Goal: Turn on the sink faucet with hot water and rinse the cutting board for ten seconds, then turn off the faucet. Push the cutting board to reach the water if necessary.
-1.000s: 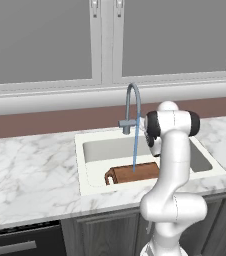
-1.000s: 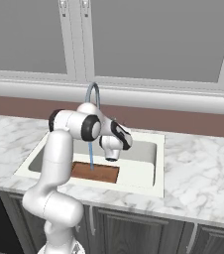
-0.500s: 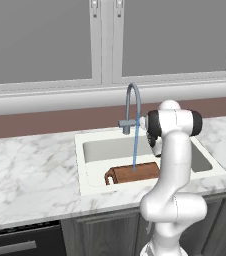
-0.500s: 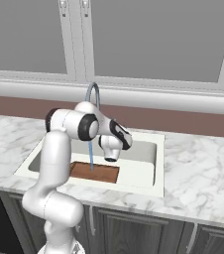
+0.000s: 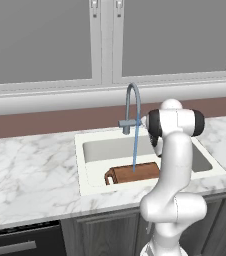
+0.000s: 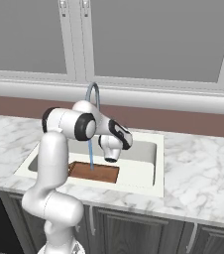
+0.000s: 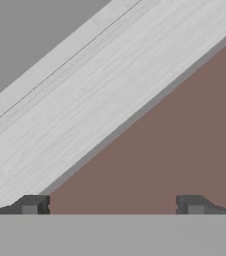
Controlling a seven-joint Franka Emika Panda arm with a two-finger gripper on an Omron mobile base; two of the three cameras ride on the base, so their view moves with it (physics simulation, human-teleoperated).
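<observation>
One thin pale-blue water stream [image 5: 134, 152] strikes the flat reddish-brown wooden cutting board [image 5: 135, 173]; ahead of the gripper's [image 7: 112, 204] wide-open, empty jaws lies bare brown backsplash [image 7: 175, 145].

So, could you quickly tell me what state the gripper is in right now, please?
Gripper: open, holding nothing; in the hand view its fingertips stand wide apart with only the wall behind them.

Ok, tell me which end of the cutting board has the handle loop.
The handle loop is on the cutting board's left end in the left base view, toward the sink's left wall. The water lands nearer the middle; the opposite end is clear of the arm in the right base view.
</observation>
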